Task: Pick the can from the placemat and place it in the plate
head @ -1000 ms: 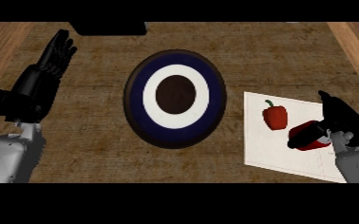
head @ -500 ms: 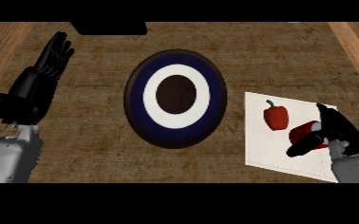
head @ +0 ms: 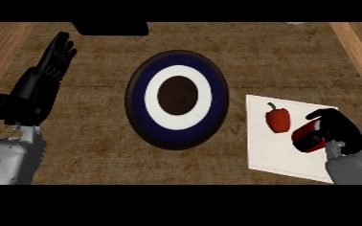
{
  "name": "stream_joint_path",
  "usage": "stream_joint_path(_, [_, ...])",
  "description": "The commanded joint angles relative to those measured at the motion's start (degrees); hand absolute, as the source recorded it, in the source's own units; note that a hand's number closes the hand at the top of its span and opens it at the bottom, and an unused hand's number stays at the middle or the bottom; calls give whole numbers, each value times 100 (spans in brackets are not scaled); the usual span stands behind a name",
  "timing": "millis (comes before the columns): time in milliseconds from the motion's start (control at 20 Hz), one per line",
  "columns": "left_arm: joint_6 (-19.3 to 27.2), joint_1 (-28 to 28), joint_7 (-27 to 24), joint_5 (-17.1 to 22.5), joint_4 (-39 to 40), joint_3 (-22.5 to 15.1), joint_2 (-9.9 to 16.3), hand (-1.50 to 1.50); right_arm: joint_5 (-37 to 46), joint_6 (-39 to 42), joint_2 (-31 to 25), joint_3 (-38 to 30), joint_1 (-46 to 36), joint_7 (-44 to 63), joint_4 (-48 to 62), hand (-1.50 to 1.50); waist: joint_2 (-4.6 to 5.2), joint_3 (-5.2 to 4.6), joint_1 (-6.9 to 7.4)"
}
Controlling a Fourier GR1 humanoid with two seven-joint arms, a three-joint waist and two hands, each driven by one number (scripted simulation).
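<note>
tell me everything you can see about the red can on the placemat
The red cylindrical can has a light grey end face and looks metallic. It is tilted, not upright, over the right part of the white rectangular placemat, right of the red bell pepper and apart from it. The black right hand curls round it, its fingers wrapped over its top and hiding part of it. Whether it touches the mat cannot be told.

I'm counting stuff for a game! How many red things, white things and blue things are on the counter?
Red: 2, the pepper and the can in the right hand
White: 1, the placemat
Blue, with white rings: 1, the plate
Total: 4
</note>
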Motion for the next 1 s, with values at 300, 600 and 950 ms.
stream_joint_path(300, [-105,167,-137,-40,133,217,48,0,1844,-1840,296,642,1871,-244,-1363,150,-23,32,-261])
stream_joint_path(600, [-36,162,243,-33,-210,269,144,0,3240,-3554,338,1091,3847,-789,-2276,150,-49,35,-354])
stream_joint_path(950, [-78,319,74,-82,-285,119,-74,0,4515,-4412,594,1725,4877,-1175,-3827,150,-22,29,-190])
